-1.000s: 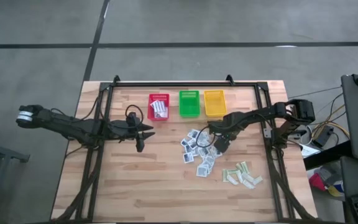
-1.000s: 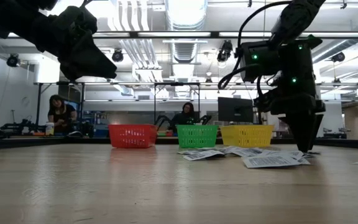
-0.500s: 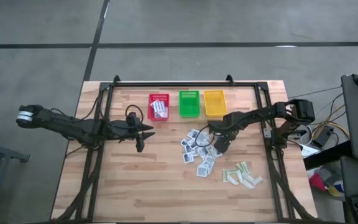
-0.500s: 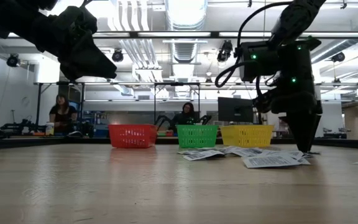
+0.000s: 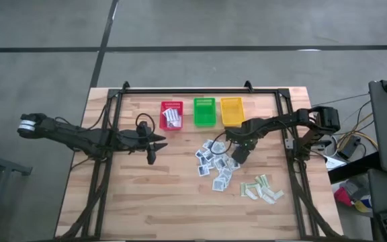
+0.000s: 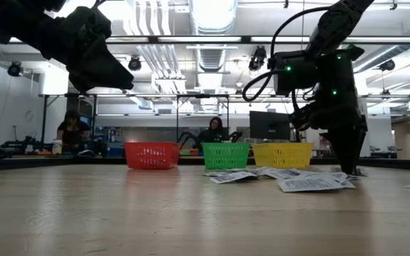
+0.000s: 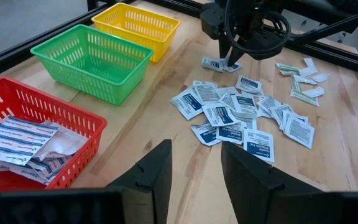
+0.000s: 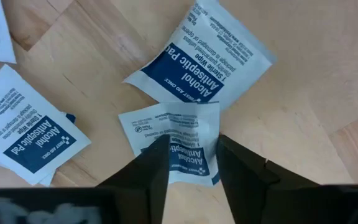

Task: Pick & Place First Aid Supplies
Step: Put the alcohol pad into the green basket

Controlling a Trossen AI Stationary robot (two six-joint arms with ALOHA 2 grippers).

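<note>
White-and-blue square antiseptic wipe packet (image 8: 182, 140), paper: lies flat on the wooden table (image 5: 146, 202), in front of the yellow plastic basket (image 5: 232, 111), between the right gripper (image 8: 188, 163) fingers, which have narrowed since a second ago but not yet gripped it. Arm position unchanged. Left gripper (image 5: 154, 143), jaws apart, empty, hovers before the red plastic basket (image 5: 171, 115).
</note>
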